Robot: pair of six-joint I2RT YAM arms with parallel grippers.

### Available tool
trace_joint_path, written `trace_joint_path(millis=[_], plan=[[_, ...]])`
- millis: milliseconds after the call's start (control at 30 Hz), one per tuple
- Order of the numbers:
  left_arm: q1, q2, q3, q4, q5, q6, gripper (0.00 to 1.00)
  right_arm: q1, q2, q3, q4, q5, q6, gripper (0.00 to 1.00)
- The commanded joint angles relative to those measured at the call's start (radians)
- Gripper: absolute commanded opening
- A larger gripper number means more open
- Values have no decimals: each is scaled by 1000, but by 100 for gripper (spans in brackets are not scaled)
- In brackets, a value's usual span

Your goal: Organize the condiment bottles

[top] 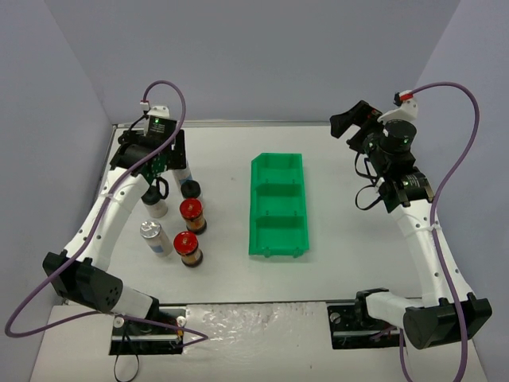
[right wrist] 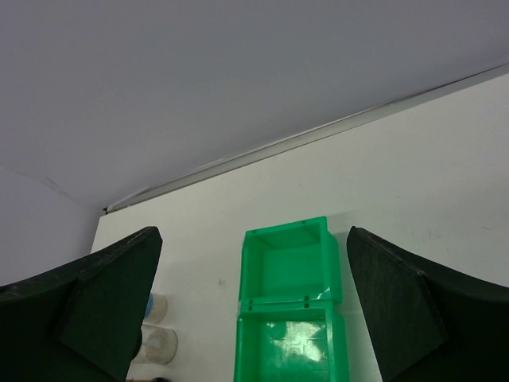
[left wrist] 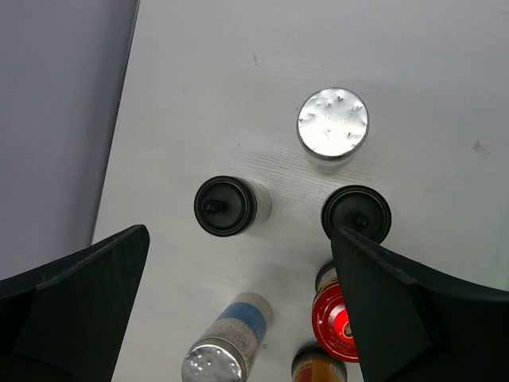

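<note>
Standing: six condiment bottles (left wrist: 226,205); one bin (top: 277,208)

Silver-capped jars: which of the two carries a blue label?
The silver-capped jar at the left wrist view's bottom edge; the other silver-capped jar beyond it carries one too.

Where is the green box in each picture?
Top external: the green divided bin sits just right of centre.
Left wrist: not in it.
Right wrist: the bin is at bottom centre, cut off by the lower edge.
Shared landmark: the condiment bottles, left of the bin from above, across the middle and bottom of the left wrist view, and at bottom left in the right wrist view.
</note>
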Motion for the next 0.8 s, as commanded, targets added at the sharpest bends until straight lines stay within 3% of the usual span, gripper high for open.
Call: trace_joint_path(millis=[0, 767], plan=[[5, 0, 66, 17, -10, -18, 97, -1, 0, 18, 65, -9, -21, 100], [4, -10, 78, 13, -12, 6, 97, 0, 36, 30, 58, -47, -5, 100]])
